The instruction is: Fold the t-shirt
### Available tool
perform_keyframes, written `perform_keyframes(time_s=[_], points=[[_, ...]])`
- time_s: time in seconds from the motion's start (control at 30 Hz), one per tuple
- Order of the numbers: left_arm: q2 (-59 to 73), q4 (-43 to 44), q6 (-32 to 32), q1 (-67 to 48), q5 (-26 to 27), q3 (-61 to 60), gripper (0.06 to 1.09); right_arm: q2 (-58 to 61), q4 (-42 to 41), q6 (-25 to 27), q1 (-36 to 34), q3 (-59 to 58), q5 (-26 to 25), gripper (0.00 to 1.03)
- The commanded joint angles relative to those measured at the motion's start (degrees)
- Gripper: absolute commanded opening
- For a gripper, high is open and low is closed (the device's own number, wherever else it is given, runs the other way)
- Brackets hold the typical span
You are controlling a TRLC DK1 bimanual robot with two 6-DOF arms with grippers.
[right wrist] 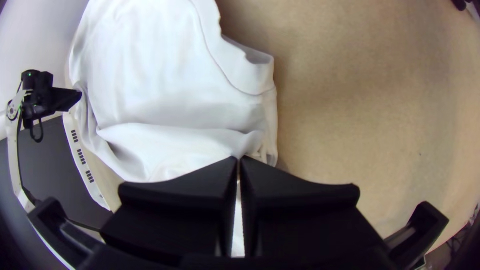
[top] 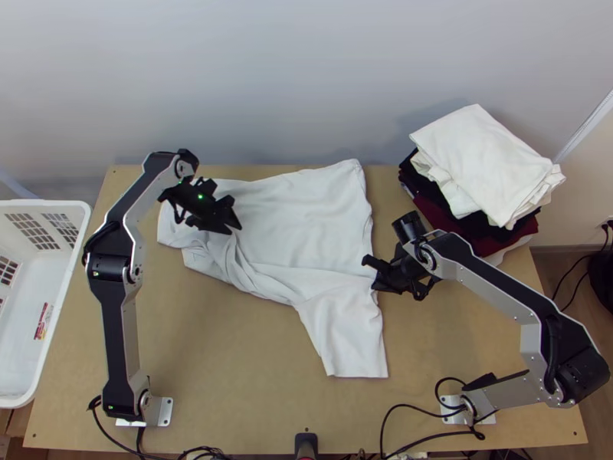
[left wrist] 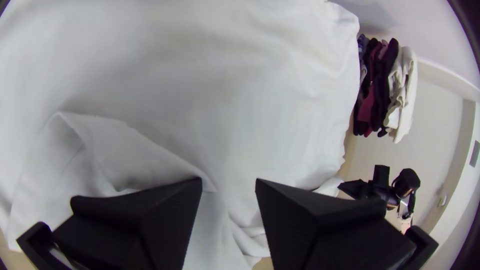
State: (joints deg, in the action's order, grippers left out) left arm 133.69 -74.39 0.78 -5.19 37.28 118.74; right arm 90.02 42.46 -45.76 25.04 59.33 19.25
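The white t-shirt (top: 314, 215) lies on the wooden surface (top: 230, 360), partly spread out, with wrinkly folds along its near side. The left tool (top: 234, 218) is open over one end of it, and the right tool (top: 374, 274) is closed, pinching the shirt's edge at the other end.

"So how was it built?"

"The left arm (top: 133, 337) and right arm (top: 494, 290) had silver-grey links, black joints and little screws."

"Any lights?"

"Small green lights (top: 200, 197) on the left one."

"And cables?"

"Black cables (top: 391, 414), looping by pale metal base plates (top: 165, 412)."

"Fingers?"

"Wide black fingers (left wrist: 172, 212), tapered like wedges."
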Motion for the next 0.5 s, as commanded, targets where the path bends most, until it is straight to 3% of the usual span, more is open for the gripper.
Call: perform_keyframes(time_s=[0.0, 0.1, 0.37, 0.47], points=[[1.9, 1.9, 2.2, -1.2, -0.8, -0.3, 0.62, -0.2, 0.1, 0.6, -0.3, 0.2, -0.5, 0.03], [1.8, 3.0, 2.3, -2.6, -3.9, -1.1, 0.62, -0.4, 0.1, 0.8, -0.3, 0.4, -0.5, 0.03], [-8.8, 0.7, 3.8, -0.3, -3.1, 5.7, 0.62, -0.3, 0.1, 1.0, -0.3, 0.3, -0.6, 0.03], [-10.6, -1.4, 3.6, 1.7, -2.6, 9.4, 0.72, 0.2, -0.1, 0.9, -0.1, 0.2, -0.5, 0.03]])
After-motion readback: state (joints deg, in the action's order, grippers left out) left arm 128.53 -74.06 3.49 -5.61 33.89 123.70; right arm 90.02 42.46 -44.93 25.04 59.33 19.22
